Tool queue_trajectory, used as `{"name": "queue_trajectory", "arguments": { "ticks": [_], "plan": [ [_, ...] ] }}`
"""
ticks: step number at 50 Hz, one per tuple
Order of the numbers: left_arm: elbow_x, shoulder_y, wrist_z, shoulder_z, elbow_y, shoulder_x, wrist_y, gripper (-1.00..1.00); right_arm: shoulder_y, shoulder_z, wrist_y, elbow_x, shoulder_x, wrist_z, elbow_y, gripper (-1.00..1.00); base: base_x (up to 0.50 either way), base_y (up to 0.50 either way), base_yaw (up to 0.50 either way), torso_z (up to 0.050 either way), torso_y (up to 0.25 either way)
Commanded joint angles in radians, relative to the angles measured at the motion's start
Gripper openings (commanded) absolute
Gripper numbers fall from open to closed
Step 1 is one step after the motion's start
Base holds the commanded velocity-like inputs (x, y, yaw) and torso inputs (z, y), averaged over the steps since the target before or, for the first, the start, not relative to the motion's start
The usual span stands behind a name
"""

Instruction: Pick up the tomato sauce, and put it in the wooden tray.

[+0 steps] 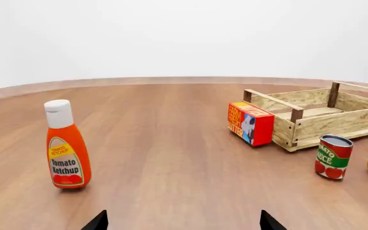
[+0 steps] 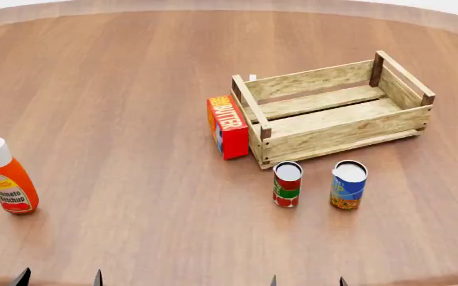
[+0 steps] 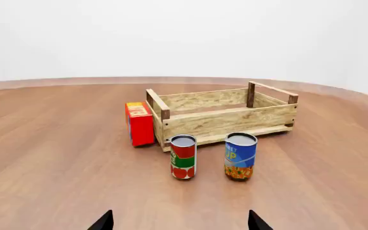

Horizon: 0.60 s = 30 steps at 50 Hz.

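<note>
Right at the near edge of the table (image 2: 133, 89), only the fingertips of both grippers peek into the head view: the left gripper (image 2: 59, 278) and the right gripper (image 2: 307, 281), each with its two tips set apart and nothing between them, so both look spread wide, though so little of them shows that it's hard to be sure. Just beyond the right gripper stands the tomato sauce (image 2: 287, 184), upright on the wood, with the blue-and-yellow can (image 2: 348, 184) just beside it, the two not touching. Over toward the table's left edge, the ketchup bottle (image 2: 8, 176) stands upright, well apart from everything else. Farther back, the wooden tray (image 2: 336, 134) sits right behind the two cans, and the butter box (image 2: 226, 127) rests on edge against the tray's left end
</note>
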Motion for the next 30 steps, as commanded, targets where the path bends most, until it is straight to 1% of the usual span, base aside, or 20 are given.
{"name": "queue_trajectory", "arguments": {
  "ticks": [1,2,11,12,14,26,30],
  "plan": [
    [-0.013,0.001,0.000,0.012,0.002,-0.013,-0.002,1.00,-0.007,-0.051,0.000,0.042,0.043,0.028,-0.013,1.00,0.00,0.00,0.00,0.000,0.000],
    [-0.014,-0.004,-0.020,0.020,-0.006,-0.018,0.000,1.00,-0.007,-0.047,-0.016,0.049,0.040,0.060,-0.012,1.00,0.00,0.00,0.00,0.000,0.000],
    [-0.051,-0.001,-0.050,0.047,0.006,-0.043,-0.011,1.00,-0.007,-0.080,0.015,0.062,0.057,0.072,-0.018,1.00,0.00,0.00,0.00,0.000,0.000],
    [-0.057,0.002,-0.045,0.050,-0.001,-0.046,0.019,1.00,-0.004,-0.082,0.017,0.064,0.059,0.074,-0.016,1.00,0.00,0.00,0.00,0.000,0.000],
    [-0.052,-0.002,-0.058,0.056,0.002,-0.049,-0.009,1.00,-0.004,-0.085,0.015,0.071,0.061,0.075,-0.010,1.00,0.00,0.00,0.00,0.000,0.000],
    [-0.068,-0.004,-0.083,0.077,0.000,-0.068,-0.012,1.00,0.002,-0.107,0.027,0.081,0.074,0.100,-0.013,1.00,0.00,0.00,0.00,0.000,0.000],
    [-0.065,-0.008,-0.094,0.083,0.004,-0.072,-0.038,1.00,0.001,-0.110,0.026,0.081,0.078,0.108,-0.014,1.00,0.00,0.00,0.00,0.000,0.000]
  ]
}}
